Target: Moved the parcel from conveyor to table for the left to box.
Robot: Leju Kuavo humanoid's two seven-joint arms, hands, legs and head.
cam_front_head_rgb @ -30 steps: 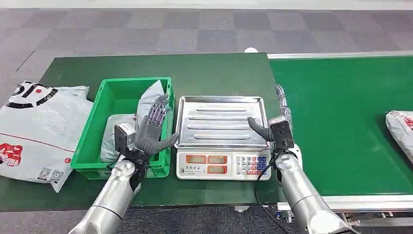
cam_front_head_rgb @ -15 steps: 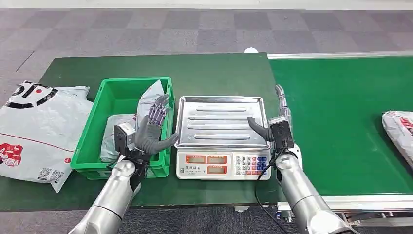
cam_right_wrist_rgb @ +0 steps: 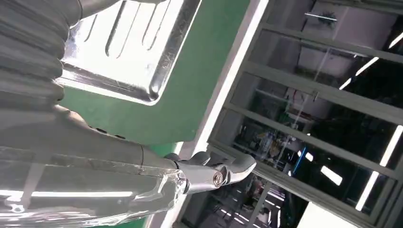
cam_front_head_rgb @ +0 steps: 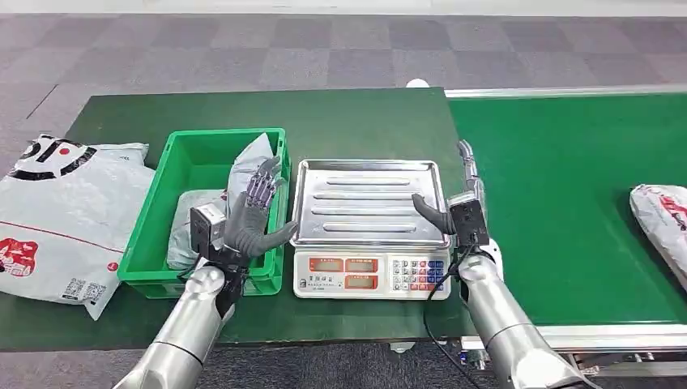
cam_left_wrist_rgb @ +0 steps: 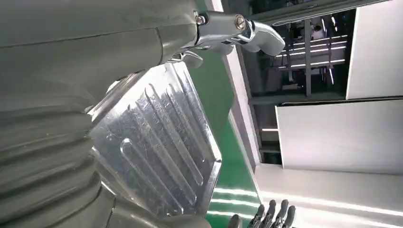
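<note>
Parcels: one (cam_front_head_rgb: pixel 660 227) on the conveyor (cam_front_head_rgb: pixel 559 203), two (cam_front_head_rgb: pixel 243 174) in the crate (cam_front_head_rgb: pixel 138 267).

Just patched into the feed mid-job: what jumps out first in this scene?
The steel-topped scale sits centre on the green table, with the left hand and right hand raised open on either side of it, holding nothing. Left of it a green crate holds parcels, and one parcel lies on the conveyor at far right.
</note>
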